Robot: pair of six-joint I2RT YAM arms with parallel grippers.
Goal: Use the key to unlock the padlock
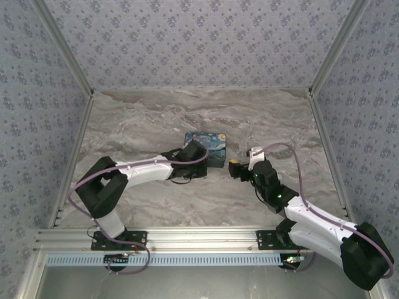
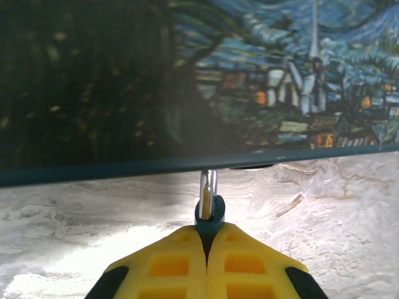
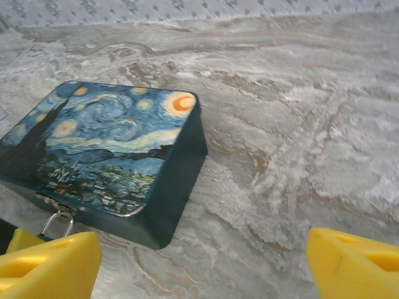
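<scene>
The tiny blue padlock [image 2: 210,216] hangs by its metal shackle [image 2: 207,184] from the front edge of the starry-night box [image 2: 262,81]. My left gripper [image 2: 207,235] is shut on the padlock's body, its yellow fingers [image 2: 168,265] pressed together. In the top view the left gripper [image 1: 198,156] sits at the box's [image 1: 209,141] near side. The shackle [image 3: 56,222] also shows at the box's [image 3: 112,149] near edge. My right gripper [image 3: 202,261] is open over bare table to the right of the box, holding nothing. The key is out of view.
The marble-patterned table [image 1: 143,118] is bounded by wallpapered walls on three sides, with a metal rail [image 1: 199,240] along the near edge. The right gripper [image 1: 237,168] hovers just right of the box, close to the left one.
</scene>
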